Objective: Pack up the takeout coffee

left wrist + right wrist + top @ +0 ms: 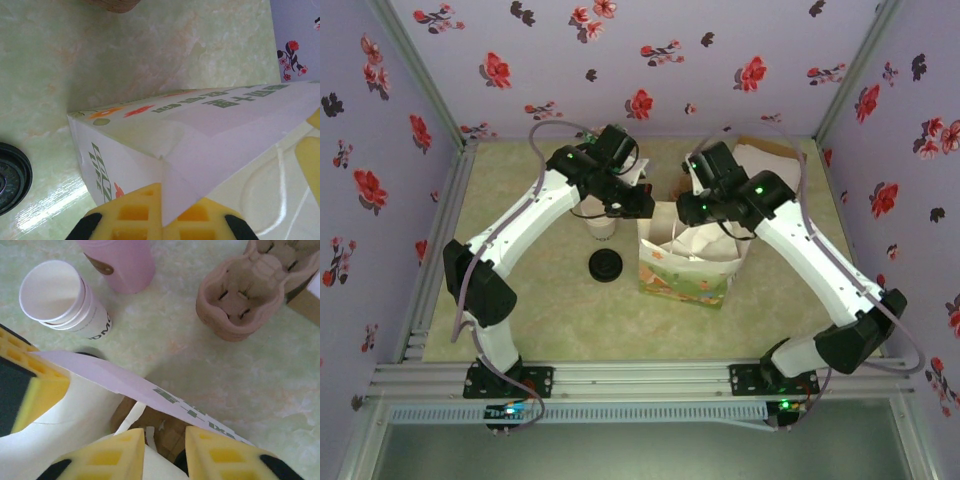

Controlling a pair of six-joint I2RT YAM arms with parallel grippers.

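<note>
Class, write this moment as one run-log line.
left gripper: shut on printed white paper bag edge | right gripper: open at bag rim | black round lid: outside bag | brown pulp carrier: outside bag

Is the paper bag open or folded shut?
Open. From above, the paper bag stands upright with its mouth spread and the white inside showing.
</note>
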